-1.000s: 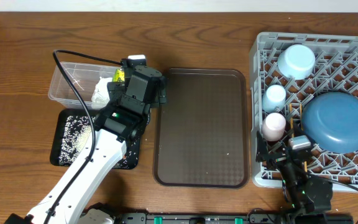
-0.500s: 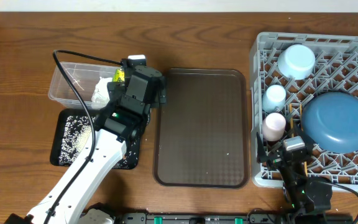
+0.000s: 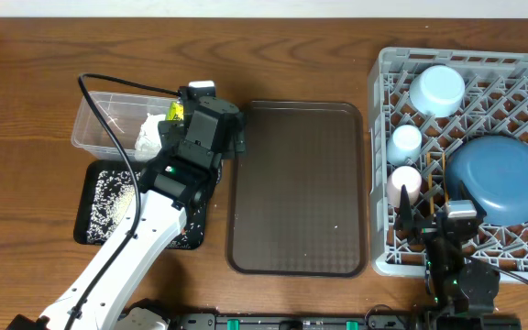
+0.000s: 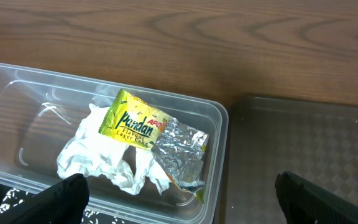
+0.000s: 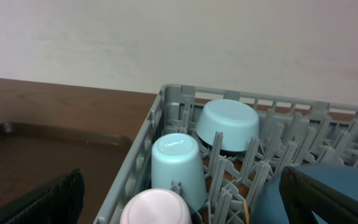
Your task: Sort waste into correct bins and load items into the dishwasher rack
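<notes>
The right pincer [image 5: 180, 196] hangs released (nothing held); the pale-pink cup [image 5: 156, 210] sits just below it, so a careless descent could tip that cup over.

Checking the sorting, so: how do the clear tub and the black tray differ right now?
The clear tub is see-through with taller walls; the black tray is opaque and shallow. The tub holds a crumpled napkin and a yellow-green snack packet; the tray holds scattered rice grains. Both are rectangular, of similar footprint, and lie left of the brown tray.
</notes>
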### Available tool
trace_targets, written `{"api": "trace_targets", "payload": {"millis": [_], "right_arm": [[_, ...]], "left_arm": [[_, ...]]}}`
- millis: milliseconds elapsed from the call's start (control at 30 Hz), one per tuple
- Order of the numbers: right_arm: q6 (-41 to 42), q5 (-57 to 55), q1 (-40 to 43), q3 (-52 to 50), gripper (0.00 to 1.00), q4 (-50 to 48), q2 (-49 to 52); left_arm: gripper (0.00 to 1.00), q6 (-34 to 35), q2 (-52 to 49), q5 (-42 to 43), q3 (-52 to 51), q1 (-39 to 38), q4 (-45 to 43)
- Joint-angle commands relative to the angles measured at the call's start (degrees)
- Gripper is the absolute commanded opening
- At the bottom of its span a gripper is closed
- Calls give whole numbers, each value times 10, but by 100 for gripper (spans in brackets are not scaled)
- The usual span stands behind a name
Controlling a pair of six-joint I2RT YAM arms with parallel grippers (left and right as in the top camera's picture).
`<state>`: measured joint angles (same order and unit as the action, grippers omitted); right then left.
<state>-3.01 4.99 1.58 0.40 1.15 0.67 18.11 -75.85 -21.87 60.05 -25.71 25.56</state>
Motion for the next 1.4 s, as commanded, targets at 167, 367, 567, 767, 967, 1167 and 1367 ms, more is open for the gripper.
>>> {"api": "trace_targets", "payload": {"millis": [167,367,567,767,967,1167,1367], "right_arm": [[17,-9,4,-1,99,24,-4],[17,-9,4,-1,99,27,-4],[17,-9,4,-1,99,27,-4],[17,-9,4,-1,99,27,-4],[17,-9,4,-1,99,27,-4],[17,-9,4,-1,99,27,-4],[17,-9,4,-1,99,27,-4]], "left_arm": [[99,-5,3,-14,1,0,2],[99,-5,3,-14,1,0,2],[98,-5,3,-13,1,0,2],[98,-5,3,-14,1,0,2],[98,-5,3,-14,1,0,2],[99,-5,3,-14,1,0,2],[99,-5,49,-13,0,0,34]]}}
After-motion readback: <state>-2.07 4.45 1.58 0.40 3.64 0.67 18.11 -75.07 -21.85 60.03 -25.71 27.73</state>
